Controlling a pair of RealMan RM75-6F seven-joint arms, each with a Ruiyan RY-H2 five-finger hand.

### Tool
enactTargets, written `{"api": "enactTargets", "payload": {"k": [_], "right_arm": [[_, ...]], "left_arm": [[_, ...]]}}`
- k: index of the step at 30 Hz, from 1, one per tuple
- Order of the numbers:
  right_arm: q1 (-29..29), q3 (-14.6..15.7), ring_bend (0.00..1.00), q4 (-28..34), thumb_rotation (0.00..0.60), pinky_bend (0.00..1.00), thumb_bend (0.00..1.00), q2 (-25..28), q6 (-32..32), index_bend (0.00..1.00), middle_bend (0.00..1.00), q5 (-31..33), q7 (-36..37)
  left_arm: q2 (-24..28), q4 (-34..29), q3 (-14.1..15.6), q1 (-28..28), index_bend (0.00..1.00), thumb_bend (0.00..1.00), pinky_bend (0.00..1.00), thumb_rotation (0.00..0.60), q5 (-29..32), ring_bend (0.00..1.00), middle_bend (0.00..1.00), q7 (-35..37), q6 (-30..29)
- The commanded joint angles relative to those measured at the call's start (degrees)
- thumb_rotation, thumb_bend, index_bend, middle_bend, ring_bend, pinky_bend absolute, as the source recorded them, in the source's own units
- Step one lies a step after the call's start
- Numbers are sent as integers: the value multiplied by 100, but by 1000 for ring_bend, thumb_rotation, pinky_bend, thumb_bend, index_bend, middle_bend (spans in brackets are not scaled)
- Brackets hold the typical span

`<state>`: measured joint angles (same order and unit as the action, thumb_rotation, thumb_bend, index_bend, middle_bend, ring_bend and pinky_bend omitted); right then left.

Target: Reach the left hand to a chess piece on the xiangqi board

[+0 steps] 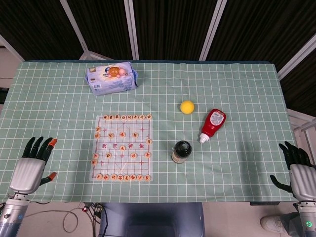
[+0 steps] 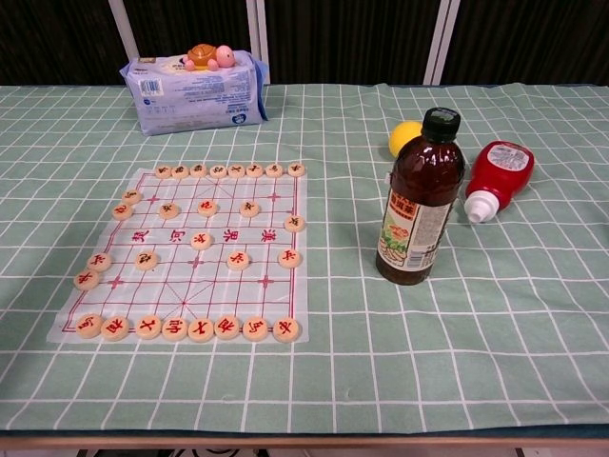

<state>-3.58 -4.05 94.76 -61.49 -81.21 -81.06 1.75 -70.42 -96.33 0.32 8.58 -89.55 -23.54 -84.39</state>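
Ideally we swing the left hand [image 1: 33, 165], fingers spread and empty, rightward to a near-left piece [image 1: 94, 162] on the board [image 1: 123, 148] without scattering neighbours.

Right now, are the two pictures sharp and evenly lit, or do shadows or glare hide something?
Head view: sharp, even light; the dark bottle and red bottle cast only soft shadows, and the left hand is clear. Chest view: sharp too; small glare on the wipes pack, marks on the chess pieces readable, neither hand visible.
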Motion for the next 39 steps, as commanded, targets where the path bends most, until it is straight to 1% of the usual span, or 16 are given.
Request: {"api": "enactTargets", "payload": {"k": [1, 2, 4, 6, 7, 8, 9, 10, 12, 16, 22, 27, 33, 39], "right_arm": [[-1, 2, 0, 16, 600, 0, 292, 6, 18, 0, 0, 15, 0], [-3, 0, 0, 20, 600, 0, 292, 8, 22, 0, 0, 22, -1], [-1, 3, 0, 21, 600, 0, 293, 12, 23, 0, 0, 21, -5], [-1, 6, 0, 20, 600, 0, 293, 10, 26, 0, 0, 20, -6], [-2, 6, 0, 21, 600, 0, 293, 10, 26, 0, 0, 20, -7], [-2, 7, 0, 23, 600, 0, 292, 11, 29, 0, 0, 20, -8], [-2, 7, 0, 27, 600, 0, 292, 13, 32, 0, 0, 22, -5], [-3, 7, 0, 29, 600, 0, 292, 16, 36, 0, 0, 26, -5], [-5, 8, 0, 34, 600, 0, 292, 21, 46, 0, 0, 32, 2], [-8, 4, 0, 37, 600, 0, 292, 30, 54, 0, 0, 39, 19], [-5, 3, 0, 33, 600, 0, 292, 38, 57, 0, 0, 41, 57], [-6, 3, 0, 33, 600, 0, 292, 46, 61, 0, 0, 39, 77], [-7, 5, 0, 33, 600, 0, 292, 47, 66, 0, 0, 39, 87], [-5, 5, 0, 32, 600, 0, 292, 46, 59, 0, 0, 36, 87]], "left_arm": [[-7, -27, -3, 37, 0, 120, 337, 600, -1, 300, 610, -155, 76], [-19, -35, -10, 51, 0, 142, 462, 600, 7, 410, 709, -223, 102], [-32, -61, -5, 93, 0, 166, 605, 600, 12, 517, 801, -351, 193], [-31, -124, 11, 151, 0, 218, 716, 600, 50, 616, 890, -474, 344], [-27, -173, 18, 185, 0, 243, 746, 600, 80, 647, 917, -510, 434], [-22, -307, 70, 300, 0, 274, 779, 600, 150, 683, 949, -595, 744], [-5, -423, 89, 417, 2, 286, 791, 600, 284, 697, 960, -729, 1051], [17, -513, 89, 497, 17, 313, 823, 600, 409, 735, 984, -857, 1254], [18, -646, 95, 634, 63, 337, 860, 600, 677, 788, 1000, -1157, 1603], [-78, -756, 113, 805, 97, 343, 881, 600, 1097, 819, 1000, -1546, 2009], [-328, -735, 137, 999, 129, 389, 887, 600, 1558, 825, 1000, -1998, 2312], [-450, -722, 173, 1080, 132, 405, 891, 600, 1728, 826, 1000, -2177, 2350], [-554, -648, 235, 1094, 132, 405, 891, 600, 1878, 826, 1000, -2165, 2303], [-594, -625, 292, 1121, 132, 405, 891, 600, 1877, 826, 1000, -2131, 2256]]}}
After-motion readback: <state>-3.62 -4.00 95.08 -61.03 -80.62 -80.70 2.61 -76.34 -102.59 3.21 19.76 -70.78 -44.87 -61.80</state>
